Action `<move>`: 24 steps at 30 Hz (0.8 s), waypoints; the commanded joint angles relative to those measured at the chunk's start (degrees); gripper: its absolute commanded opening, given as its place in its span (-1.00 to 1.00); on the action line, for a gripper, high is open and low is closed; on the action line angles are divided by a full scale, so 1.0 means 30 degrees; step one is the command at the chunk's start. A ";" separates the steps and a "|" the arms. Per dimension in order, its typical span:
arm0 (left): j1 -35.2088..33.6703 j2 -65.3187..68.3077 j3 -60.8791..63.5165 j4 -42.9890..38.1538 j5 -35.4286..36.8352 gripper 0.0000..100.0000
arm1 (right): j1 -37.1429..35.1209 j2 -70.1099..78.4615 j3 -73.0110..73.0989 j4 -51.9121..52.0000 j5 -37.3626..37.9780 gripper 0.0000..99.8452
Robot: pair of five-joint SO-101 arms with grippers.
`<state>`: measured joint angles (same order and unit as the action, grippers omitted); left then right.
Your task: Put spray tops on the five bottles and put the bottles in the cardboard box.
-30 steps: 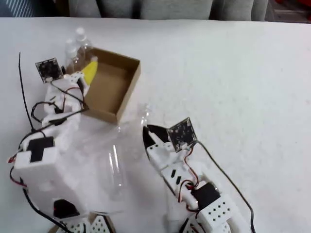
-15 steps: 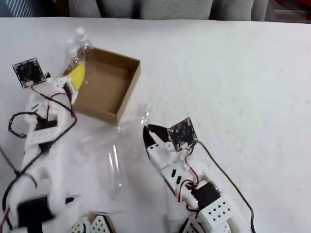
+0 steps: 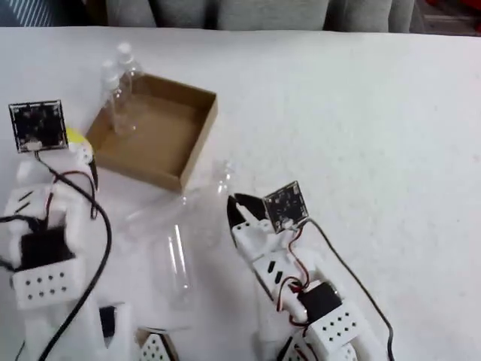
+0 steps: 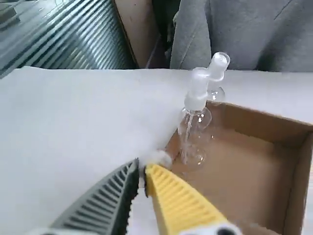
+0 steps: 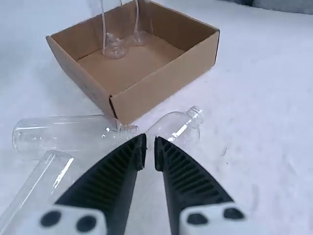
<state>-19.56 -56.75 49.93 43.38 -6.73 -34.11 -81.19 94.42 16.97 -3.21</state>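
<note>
Two capped bottles: the front capped bottle point(image 4: 194, 128) and the rear capped bottle point(image 4: 215, 93) stand upright in the cardboard box point(image 4: 259, 166), in the corner just ahead of the left end effector point(image 4: 142, 172).
Uncapped bottles: all three lie on their sides on the tabletop point(image 3: 361, 113), outside the box. The short bottle point(image 5: 177, 128) is just past the tips of the right end effector point(image 5: 149, 147). The long bottle point(image 5: 63, 132) lies beside it along the box wall. The third bottle point(image 5: 32, 183) is nearer in and off to one side.
Left end effector: grey and yellow fingers drawn together, a whitish spray top held between the tips.
Right end effector: black fingers nearly touching with a thin slit between them, holding nothing.
Risk, rolling: the lying bottles are round and smooth, so a nudge from closed fingers would likely send the short bottle rolling off instead of seating it in a grip.
Risk, slipping: thin clear plastic probably flexes and slides, so a squeeze off-centre could squirt a bottle out.
Risk, toppling: the left end effector sits close to the box corner. A bump on that wall could tip the two standing bottles, which look top-heavy with their spray heads.
Risk, crowding: bottles added to the box later could knock over the standing pair.
Left wrist view: gives the spray heads on the standing pair.
Right wrist view: gives the open necks of the lying bottles, and the bases of the pair inside the box.
High view: gives the whole layout, with the lying bottles between the two arms.
</note>
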 commanded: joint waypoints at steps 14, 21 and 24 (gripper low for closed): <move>0.7048 0.9978 -0.8322 1.4886 -0.7560 -0.93 | 0.0190 -0.0132 -0.0117 0.0044 0.0234 -0.97; 0.7194 1.3026 -0.8352 1.3949 -0.9114 -0.56 | 0.1773 -0.0132 0.0029 0.0015 0.0264 -0.97; 0.7516 1.3700 -0.8322 1.2747 -0.8234 -0.56 | 0.1890 -0.0132 0.0293 -0.0073 0.0469 -0.97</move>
<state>1.01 -17.45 27.78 86.37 -34.07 -29.19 -81.19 95.47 16.97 -3.21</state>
